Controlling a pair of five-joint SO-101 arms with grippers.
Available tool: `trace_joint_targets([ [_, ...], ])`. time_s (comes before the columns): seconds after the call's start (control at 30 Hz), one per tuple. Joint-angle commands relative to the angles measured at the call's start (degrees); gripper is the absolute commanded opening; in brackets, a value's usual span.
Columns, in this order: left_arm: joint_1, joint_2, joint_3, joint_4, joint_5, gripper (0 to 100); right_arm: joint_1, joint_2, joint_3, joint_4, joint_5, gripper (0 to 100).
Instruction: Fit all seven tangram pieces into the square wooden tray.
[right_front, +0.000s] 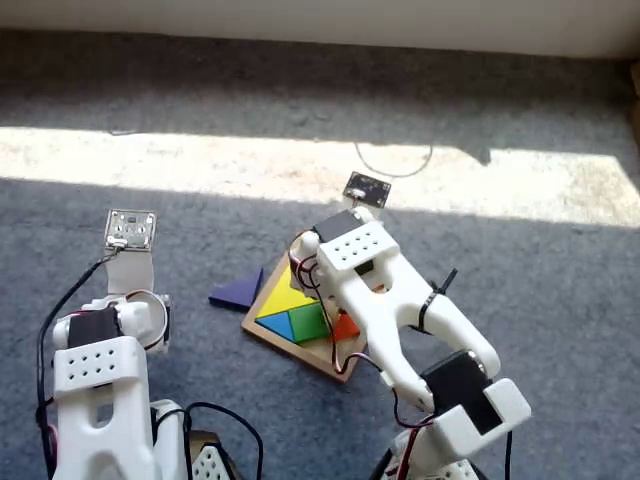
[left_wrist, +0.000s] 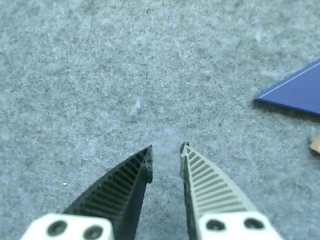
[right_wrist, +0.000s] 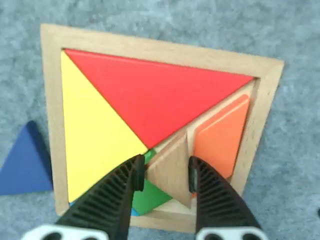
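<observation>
The square wooden tray lies on the carpet, also seen in the high view as the tray. In it lie a large red triangle, a large yellow triangle, an orange piece and a green piece. A bare wooden triangular slot shows between them. My right gripper hovers over that slot, holding a small wooden triangle. A dark blue triangle lies on the carpet just outside the tray. My left gripper is slightly open above bare carpet, apart from the blue triangle.
Grey carpet surrounds everything. The right arm covers part of the tray from above. The left arm stands at the near left. A bright band of sunlight and a thin loose wire lie farther back.
</observation>
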Motion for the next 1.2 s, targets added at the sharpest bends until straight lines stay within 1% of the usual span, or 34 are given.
trace_joint_targets([
  [0.0, -0.66, -1.01, -0.22, -0.26, 0.00, 10, 2.15, -0.75, -3.03, -2.77, -0.79, 8.8],
  [0.07, -0.66, -1.01, -0.22, -0.26, 0.00, 10, 2.07, -0.75, -3.03, -2.77, -0.79, 9.7],
  [0.2, -0.66, -1.01, -0.22, -0.26, 0.00, 10, 0.48, -0.84, -2.86, -2.59, -1.14, 20.0],
  [0.27, -0.66, -1.01, -0.22, -0.26, 0.00, 10, -0.31, -0.66, -2.68, -2.51, -1.14, 22.8],
  [0.53, -0.66, -1.01, -0.22, -0.26, 0.00, 10, -0.48, -0.92, -1.45, -2.24, -1.14, 22.8],
  [0.67, -0.66, -1.01, -0.22, -0.26, 0.00, 10, -0.48, -1.01, -1.98, 3.30, -0.62, 22.7],
  [0.7, -0.66, -1.01, -0.22, -0.26, 0.00, 10, -0.66, -1.27, -2.95, 4.62, -0.35, 22.2],
  [0.77, -0.66, -1.01, -0.22, -0.35, 0.00, 10, -0.57, -2.68, -4.97, 5.49, 2.20, 17.9],
  [0.9, -0.66, -1.01, -0.22, -0.35, 0.00, 10, 0.40, -7.08, -6.20, 5.67, 8.79, 0.5],
  [0.97, -0.66, -1.01, -0.22, -0.35, 0.00, 10, 0.92, -8.92, -5.14, 6.02, 11.96, 1.7],
  [1.03, -0.66, -1.10, 0.04, -0.62, 0.00, 10, 1.36, -10.77, -1.98, 5.58, 14.51, 0.9],
  [1.17, -0.66, -1.19, 0.22, -0.62, 0.00, 10, 1.80, -12.09, 4.18, 4.70, 17.93, 0.5],
])
